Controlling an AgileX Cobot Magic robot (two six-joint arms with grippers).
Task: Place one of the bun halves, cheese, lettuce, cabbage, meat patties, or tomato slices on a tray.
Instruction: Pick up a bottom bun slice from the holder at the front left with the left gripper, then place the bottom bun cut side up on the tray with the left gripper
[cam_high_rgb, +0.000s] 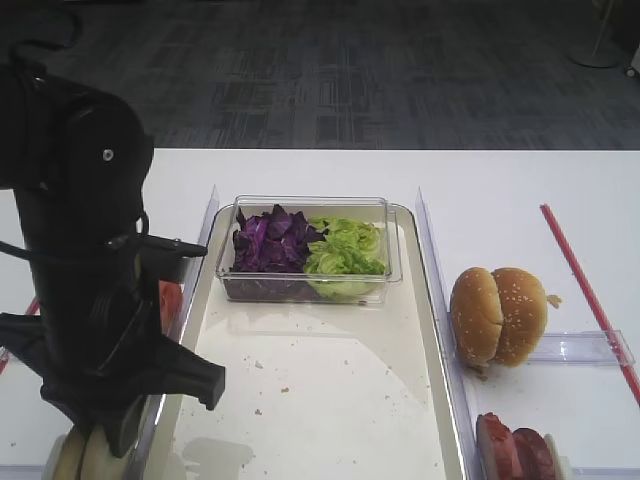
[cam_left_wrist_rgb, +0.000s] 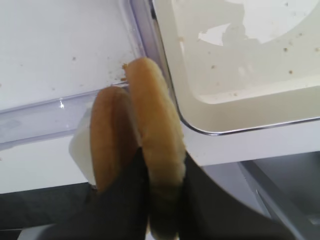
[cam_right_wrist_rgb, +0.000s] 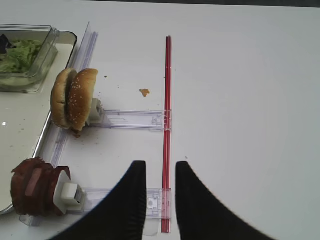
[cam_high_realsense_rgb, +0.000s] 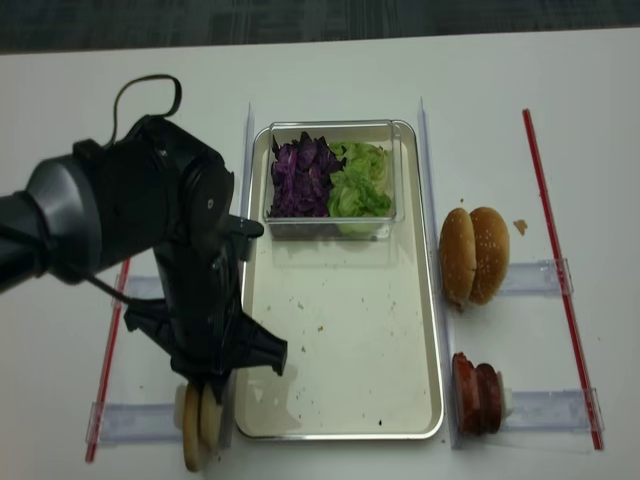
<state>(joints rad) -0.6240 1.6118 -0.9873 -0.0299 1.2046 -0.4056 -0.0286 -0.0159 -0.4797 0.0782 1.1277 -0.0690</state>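
Bun halves (cam_left_wrist_rgb: 135, 135), two plain tan rounds standing on edge side by side, sit at the lower left of the overhead frame, just outside the corner of the long cream-white tray (cam_high_realsense_rgb: 340, 360) with its silvery rim. Your left gripper (cam_left_wrist_rgb: 162, 200) has its black fingers closed around the half nearer the tray, pinching it by its lower edge in the left wrist view. Your right gripper (cam_right_wrist_rgb: 161, 172) hangs over the white table (cam_right_wrist_rgb: 250, 100) at the bottom of its own frame, jaws a narrow gap apart and holding nothing, beside a thin red strip (cam_right_wrist_rgb: 167, 125). At the tray's upper end you see a clear plastic box (cam_high_realsense_rgb: 330, 180) holding dark purple chopped cabbage (cam_high_realsense_rgb: 300, 178) and light green crinkly lettuce (cam_high_realsense_rgb: 360, 182). Right of the tray stand browner sesame-seeded buns (cam_high_realsense_rgb: 475, 255) and, below them, dark reddish-brown round meat patties (cam_high_realsense_rgb: 478, 395)
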